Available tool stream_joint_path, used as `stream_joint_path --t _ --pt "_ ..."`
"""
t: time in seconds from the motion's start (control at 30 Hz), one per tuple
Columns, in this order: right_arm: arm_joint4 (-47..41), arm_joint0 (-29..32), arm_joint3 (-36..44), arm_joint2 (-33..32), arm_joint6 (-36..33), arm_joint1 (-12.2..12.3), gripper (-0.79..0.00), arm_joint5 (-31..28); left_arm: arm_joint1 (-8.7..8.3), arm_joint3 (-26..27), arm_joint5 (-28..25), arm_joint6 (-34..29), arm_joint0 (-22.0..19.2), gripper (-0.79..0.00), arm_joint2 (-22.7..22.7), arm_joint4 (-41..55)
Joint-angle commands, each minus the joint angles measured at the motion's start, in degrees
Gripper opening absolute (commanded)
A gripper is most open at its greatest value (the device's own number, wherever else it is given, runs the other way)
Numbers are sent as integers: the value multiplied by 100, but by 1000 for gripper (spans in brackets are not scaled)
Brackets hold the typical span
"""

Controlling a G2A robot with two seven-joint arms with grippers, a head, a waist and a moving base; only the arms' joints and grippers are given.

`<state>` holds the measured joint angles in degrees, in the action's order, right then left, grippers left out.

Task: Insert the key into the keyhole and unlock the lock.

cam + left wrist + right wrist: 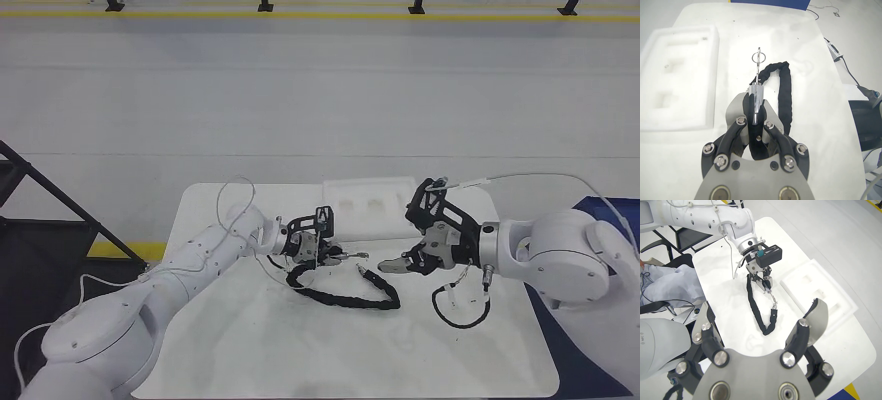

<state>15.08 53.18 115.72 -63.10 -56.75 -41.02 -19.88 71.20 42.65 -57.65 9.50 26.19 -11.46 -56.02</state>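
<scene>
And there the left arm (pixel 190 265) is seen stretched low in front of the foam tray (pixel 372 205), its gripper (pixel 328 250) clamped tight on the lock (pixel 757 91). The right arm (pixel 560 255) is held in from the tray's other end, wrist level. The right gripper (pixel 761 306) is aimed at the left one, fingers spread wide, just short of it.

Pale grey floor (pixel 320 100) all around, smooth and evenly lit, with a yellow line (pixel 320 14) across the far end and a few black stand feet (pixel 265 6) on it. White table (pixel 300 350) with rounded corners, white foam insert (pixel 370 205) at its far edge. Black metal frame (pixel 45 190) off to one side, plus a chair (pixel 682 258) with a person in pale blue clothing sitting on it.
</scene>
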Motion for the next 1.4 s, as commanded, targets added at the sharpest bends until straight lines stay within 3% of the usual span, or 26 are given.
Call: stream_joint_path --t 0.0,0.03,0.07,0.1,0.13,0.4,0.53,0.8,0.97,1.17,1.37 --pt "-14 -10 -26 25 6 -11 0 -31 46 -107 -15 -3 38 -785 -11 -56" --pt "-16 -19 -49 42 13 -19 0 -58 73 -162 -24 -10 58 -736 -16 -89" --pt "-19 -28 -82 61 19 -27 0 -82 100 -210 -35 -7 76 -557 -23 -113" --pt "-26 -42 -110 80 31 -36 0 -114 127 -251 -35 3 95 -342 -28 -139" --pt "-25 -57 -143 101 38 -44 0 -147 154 -293 -35 -10 109 0 -23 -184" --pt "-27 -200 -482 305 140 -129 0 -448 346 -643 -35 102 132 0 -12 -141" --pt "46 -314 -731 443 229 -182 0 -813 326 -559 -35 688 39 0 -49 -77" --pt "280 -829 -1749 818 981 -389 0 -2066 -80 -89 -35 2316 -485 0 172 -314" --pt "245 -1332 -2652 1189 1423 -601 0 -2679 -378 148 -35 2961 -813 0 172 -531" --pt "7 -2091 -3789 1622 1787 -910 0 -3203 -645 163 -35 3031 -1364 0 172 -429" --pt "-43 -2784 -4566 1938 1829 -1165 0 -3646 -790 257 -35 2513 -1760 0 172 173"
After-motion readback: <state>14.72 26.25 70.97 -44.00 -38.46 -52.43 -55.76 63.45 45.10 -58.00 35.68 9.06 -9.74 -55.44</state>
